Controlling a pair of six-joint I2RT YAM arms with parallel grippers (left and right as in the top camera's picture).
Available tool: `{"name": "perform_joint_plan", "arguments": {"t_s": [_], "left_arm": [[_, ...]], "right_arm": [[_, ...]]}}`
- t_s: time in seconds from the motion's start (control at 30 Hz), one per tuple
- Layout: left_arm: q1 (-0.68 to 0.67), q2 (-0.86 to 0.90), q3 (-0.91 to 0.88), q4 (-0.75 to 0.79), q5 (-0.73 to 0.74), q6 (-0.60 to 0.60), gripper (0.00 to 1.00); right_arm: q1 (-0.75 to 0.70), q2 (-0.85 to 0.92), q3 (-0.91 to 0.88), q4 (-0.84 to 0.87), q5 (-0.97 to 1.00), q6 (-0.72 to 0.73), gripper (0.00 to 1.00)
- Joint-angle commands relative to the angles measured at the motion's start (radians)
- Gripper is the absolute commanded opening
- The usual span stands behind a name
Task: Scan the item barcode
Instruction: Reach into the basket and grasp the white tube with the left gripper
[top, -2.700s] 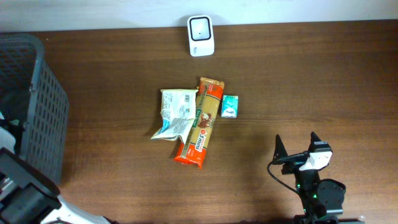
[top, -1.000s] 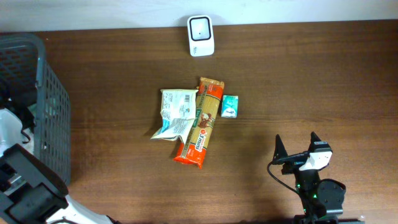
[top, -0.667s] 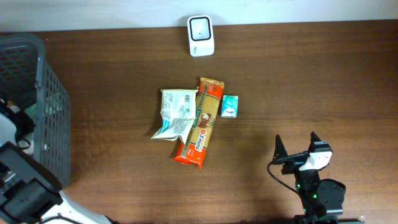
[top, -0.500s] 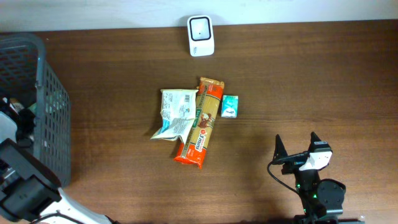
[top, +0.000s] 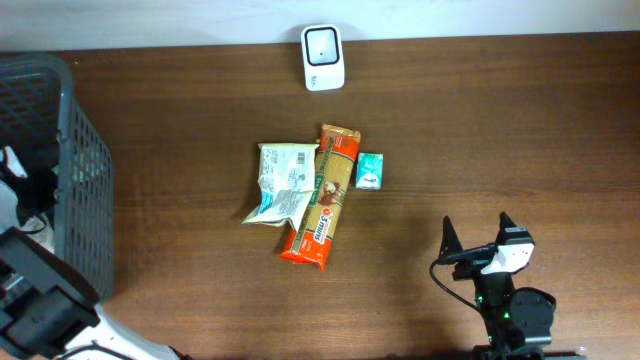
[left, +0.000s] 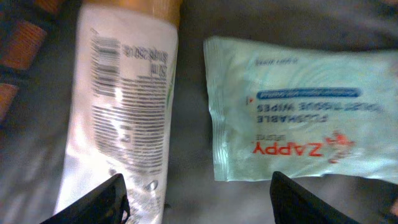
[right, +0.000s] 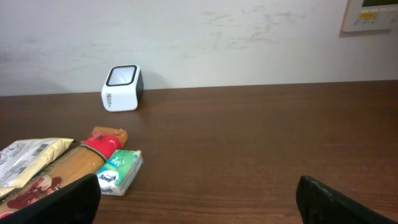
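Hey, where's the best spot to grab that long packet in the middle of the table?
Pinch the long packet across its narrow width at its red end, from above: it lies flat, and that end juts clear of the white pouch and teal box.

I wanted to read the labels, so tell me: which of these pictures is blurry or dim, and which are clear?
Left wrist view: dim and soft. The barcode on the white tube is smeared, and the print on the wipes packet is readable but upside down. Overhead view: evenly lit and sharp, with hardly any shadows on the wooden table. Right wrist view: bright, and crisp as far as the white scanner.
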Motion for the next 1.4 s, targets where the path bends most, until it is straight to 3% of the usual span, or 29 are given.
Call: {"name": "perform_joint_plan", "arguments": {"t_s": [0.0,0.17,0.33,0.47,0.57,0.77,0.83,0.87,0.9,0.97,1.2,1.37], "left_arm": [[0.002,0.066,0.002,-0.032,-0.076,-0.004,0.68],[0.002,0.024,0.026,-0.039,-0.205,-0.032,0.69],[0.003,-0.033,0.049,-0.096,-0.238,-0.032,0.68],[0.015,-0.026,-0.017,-0.034,-0.332,-0.031,0.7],[0.051,-0.018,-0.095,0.087,-0.326,-0.014,0.75],[0.054,0.024,-0.112,0.124,-0.258,0.038,0.75],[0.054,0.045,-0.112,0.12,-0.258,0.038,0.67],[0.055,0.053,-0.112,0.114,-0.258,0.038,0.54],[0.055,0.053,-0.112,0.112,-0.259,0.038,0.26],[0.054,0.053,-0.112,0.113,-0.259,0.038,0.01],[0.053,-0.019,-0.019,0.051,-0.202,0.038,0.0],[0.051,-0.24,0.095,0.046,-0.098,0.038,0.0]], "right_arm": [[-0.006,-0.005,-0.008,-0.001,0.009,0.0,0.98],[-0.006,-0.005,-0.008,-0.001,0.009,0.0,0.99],[-0.006,-0.005,-0.008,-0.001,0.009,0.0,0.99],[-0.006,-0.005,-0.008,-0.001,0.009,0.0,0.99],[-0.006,-0.005,-0.008,-0.001,0.009,0.0,0.99],[-0.006,-0.005,-0.008,-0.001,0.009,0.0,0.99],[-0.006,-0.005,-0.008,-0.001,0.009,0.0,0.99],[-0.006,-0.005,-0.008,-0.001,0.009,0.0,0.99],[-0.006,-0.005,-0.008,-0.001,0.009,0.0,0.99],[-0.006,-0.005,-0.008,-0.001,0.009,0.0,0.99],[-0.006,-0.005,-0.008,-0.001,0.009,0.0,0.99],[-0.006,-0.005,-0.008,-0.001,0.009,0.0,0.99]]}}
